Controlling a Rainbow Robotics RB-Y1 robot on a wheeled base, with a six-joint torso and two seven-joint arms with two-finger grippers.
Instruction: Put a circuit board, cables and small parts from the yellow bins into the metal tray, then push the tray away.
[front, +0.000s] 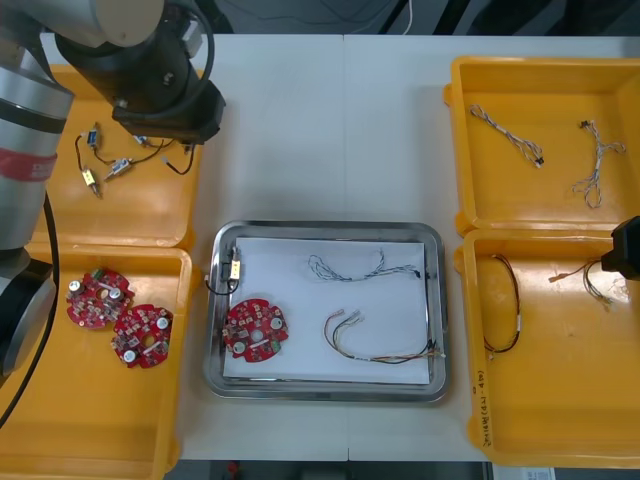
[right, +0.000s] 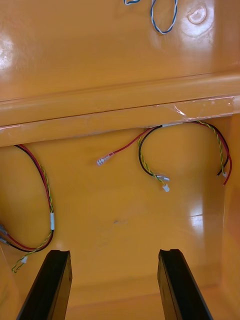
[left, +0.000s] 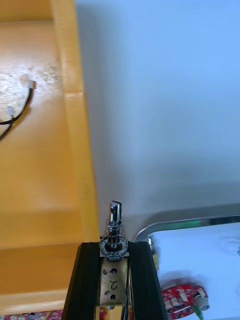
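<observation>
Pinching small metal part (left: 114, 226) between left fingers (left: 88, 282)

(a) The left arm (front: 30, 130) comes in as grey links from the near left and reaches over the far left of the tabletop (front: 330, 130). It ends in a black wrist (front: 160, 75) turned steeply downward.
(b) The left gripper (left: 114, 246) has its fingers (left: 90, 285) drawn close and parallel. They are clamped on a small metal part (left: 114, 225), whose sprung pin juts out beyond the tips.
(c) The right arm (front: 627, 262) shows its black end at the right edge, level with the middle of the tabletop.
(d) The right gripper (right: 113, 252) has its fingers (right: 50, 285) spread wide apart, with nothing between them.
</observation>
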